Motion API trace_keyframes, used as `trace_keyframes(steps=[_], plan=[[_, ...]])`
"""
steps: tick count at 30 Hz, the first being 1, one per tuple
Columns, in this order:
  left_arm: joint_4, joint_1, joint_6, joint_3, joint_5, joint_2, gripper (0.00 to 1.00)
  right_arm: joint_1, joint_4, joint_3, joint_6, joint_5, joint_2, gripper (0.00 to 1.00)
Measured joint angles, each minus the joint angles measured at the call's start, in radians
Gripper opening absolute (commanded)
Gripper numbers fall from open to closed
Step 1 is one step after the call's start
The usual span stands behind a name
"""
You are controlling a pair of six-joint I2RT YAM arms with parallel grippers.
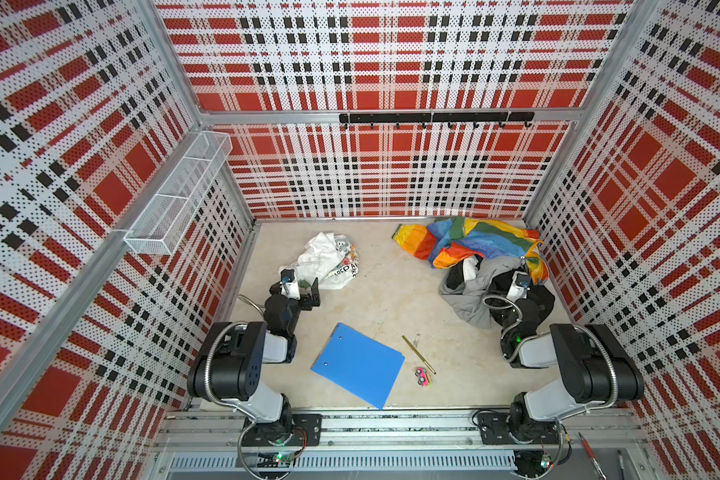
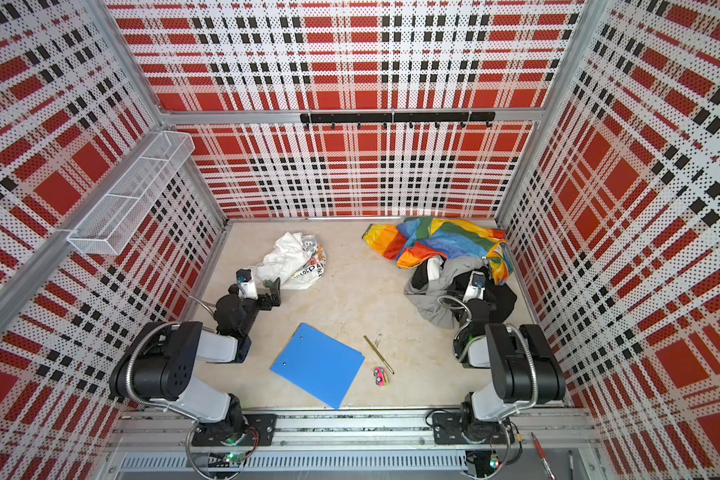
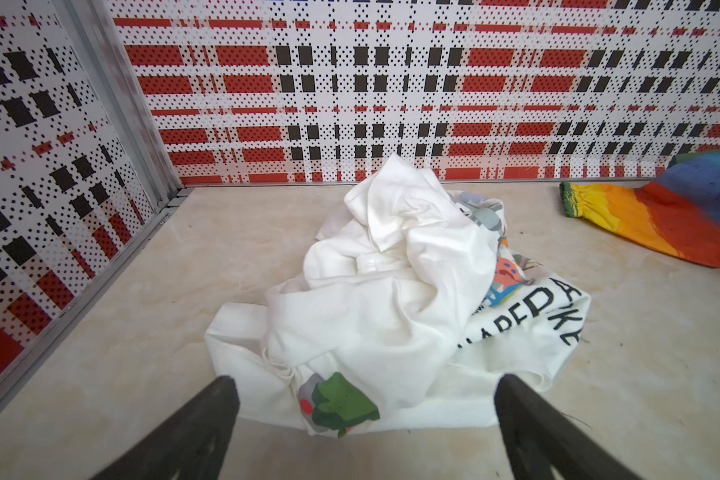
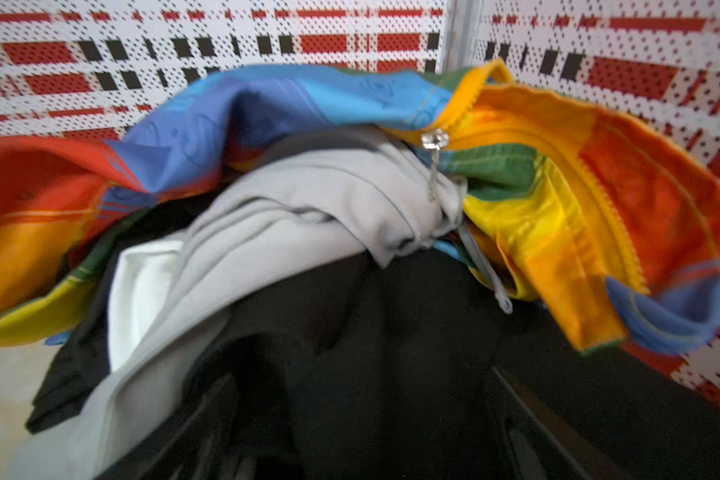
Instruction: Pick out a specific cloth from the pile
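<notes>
The cloth [image 1: 329,257] [image 2: 292,259] lies crumpled by itself at the back left of the floor. It is white, with a cartoon print and black block letters. My left gripper [image 1: 310,296] [image 2: 273,291] hovers just in front of it, open. In the left wrist view its fingers straddle the near hem of the cloth [image 3: 391,291] without touching it. The pile [image 1: 487,266] [image 2: 445,270] of rainbow, grey and black cloths fills the back right corner. My right gripper [image 4: 362,399] is low over the pile's black cloth [image 4: 391,332], open, with its fingers dark against the fabric. In both top views its jaws are hidden.
A blue folder [image 1: 358,363] lies front centre, with a gold stick [image 1: 418,353] and a small pink object [image 1: 422,376] beside it. Patterned walls enclose the floor. A wire basket [image 1: 179,195] hangs on the left wall and a hook rail [image 1: 435,118] on the back wall.
</notes>
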Motion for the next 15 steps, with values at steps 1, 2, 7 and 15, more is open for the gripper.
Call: trace_keyframes(steps=[1,2,7,15], plan=[[0.0,0.0,0.0,0.0,0.001,0.0,0.99,0.0,-0.001,0.003,-0.001,-0.009,0.0,1.0],[0.0,0.0,0.0,0.0,0.002,0.0,0.99,0.0,0.001,0.005,-0.003,-0.015,0.0,1.0],[0.0,0.0,0.0,0.0,0.003,0.0,0.99,0.0,0.006,0.005,-0.012,-0.033,0.003,1.0],[0.0,0.0,0.0,0.0,0.003,0.0,0.99,0.0,0.097,-0.047,-0.049,-0.139,0.005,1.0]])
